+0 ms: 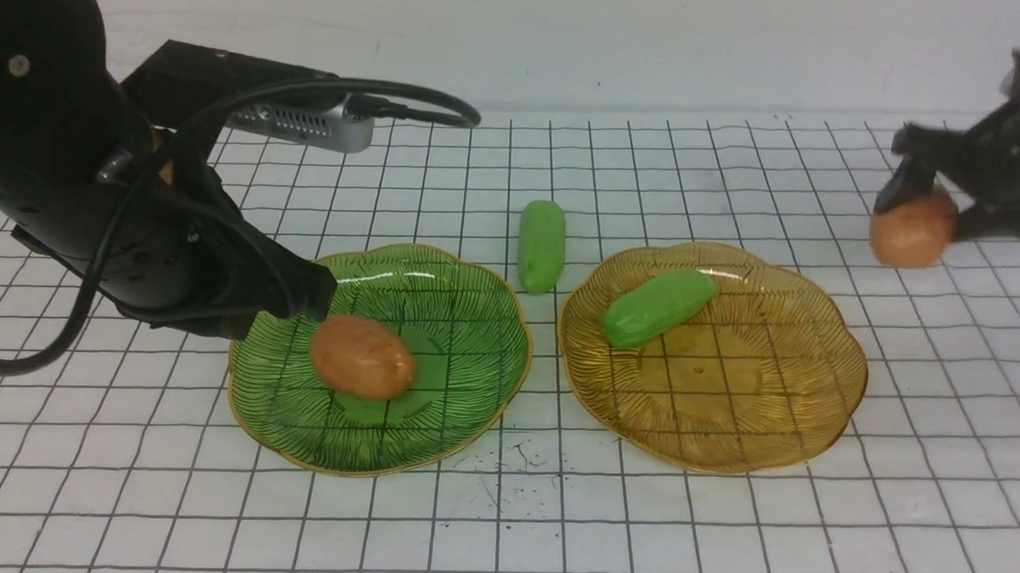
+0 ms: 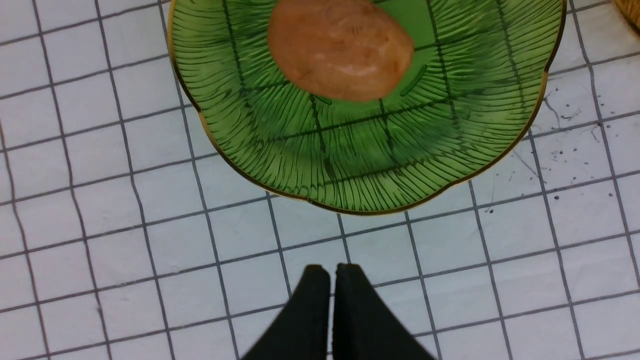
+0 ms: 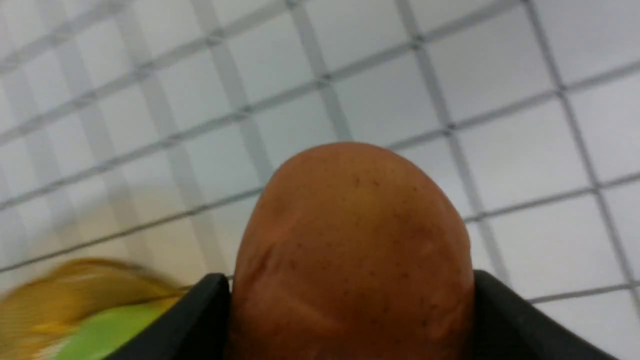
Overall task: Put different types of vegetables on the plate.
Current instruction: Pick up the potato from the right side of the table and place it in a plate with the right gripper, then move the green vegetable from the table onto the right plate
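An orange-brown potato [image 1: 362,357] lies in the green plate [image 1: 456,378], also seen in the left wrist view [image 2: 340,47] on the plate [image 2: 380,165]. One light-green cucumber [image 1: 658,306] lies in the amber plate [image 1: 752,414]. The other cucumber [image 1: 541,244] lies on the table between the plates. My left gripper [image 1: 319,295] is shut and empty [image 2: 327,272] at the green plate's left rim. My right gripper [image 1: 924,218] is shut on the second potato [image 1: 912,228] at the far right, a little above the table; the potato takes up the lower middle of the right wrist view [image 3: 352,255].
The table is a white sheet with a black grid [image 1: 502,524]. A white wall [image 1: 569,43] closes off the back. The left arm's cable [image 1: 414,105] loops over the table behind the green plate.
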`<state>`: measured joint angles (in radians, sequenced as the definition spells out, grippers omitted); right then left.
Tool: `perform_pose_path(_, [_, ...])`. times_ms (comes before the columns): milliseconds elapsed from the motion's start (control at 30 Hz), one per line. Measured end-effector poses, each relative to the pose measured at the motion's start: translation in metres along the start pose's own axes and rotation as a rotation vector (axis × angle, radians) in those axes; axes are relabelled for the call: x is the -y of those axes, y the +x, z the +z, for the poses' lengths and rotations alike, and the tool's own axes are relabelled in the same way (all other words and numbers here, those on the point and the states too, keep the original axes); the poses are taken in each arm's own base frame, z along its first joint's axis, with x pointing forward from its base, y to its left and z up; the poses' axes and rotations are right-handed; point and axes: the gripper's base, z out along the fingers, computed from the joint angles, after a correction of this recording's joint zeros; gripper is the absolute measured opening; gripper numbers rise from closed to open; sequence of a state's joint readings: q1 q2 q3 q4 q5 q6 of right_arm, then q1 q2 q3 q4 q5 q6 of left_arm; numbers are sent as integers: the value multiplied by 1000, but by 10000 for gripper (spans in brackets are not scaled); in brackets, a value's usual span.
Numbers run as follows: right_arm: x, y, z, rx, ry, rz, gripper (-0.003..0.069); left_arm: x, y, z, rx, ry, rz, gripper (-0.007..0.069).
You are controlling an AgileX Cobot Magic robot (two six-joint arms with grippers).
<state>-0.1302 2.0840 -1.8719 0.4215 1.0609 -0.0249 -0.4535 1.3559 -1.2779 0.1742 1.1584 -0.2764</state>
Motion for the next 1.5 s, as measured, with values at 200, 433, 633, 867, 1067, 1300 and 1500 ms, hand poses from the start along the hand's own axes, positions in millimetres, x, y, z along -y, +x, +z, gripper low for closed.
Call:
perform_pose_path(200, [-113,17,-32,-16,-387,-239,523,2,-6,0,65,19,-4,-8])
perform_pose_path(433, [-233,105,6,-177,-505,-591,523,3,-7,0,82,33,-15,-8])
perform_pose_path(633, [-276,169,64,-258,-444,-766,523,3,-7,0,74,39,-19,-8])
perform_pose_path(867, [-280,190,92,-304,-421,-794,533,3,-6,0,60,35,-16,-8])
perform_pose_path(1067, [-273,186,95,-291,-340,-821,619,3,-5,0,50,32,-16,-8])
perform_pose_path(1300, [-269,183,93,-299,-275,-833,627,3,-4,0,48,32,-16,-8])
perform_pose_path(1500, [-284,143,57,-75,-161,-892,622,3,-4,0,48,32,-16,-8])
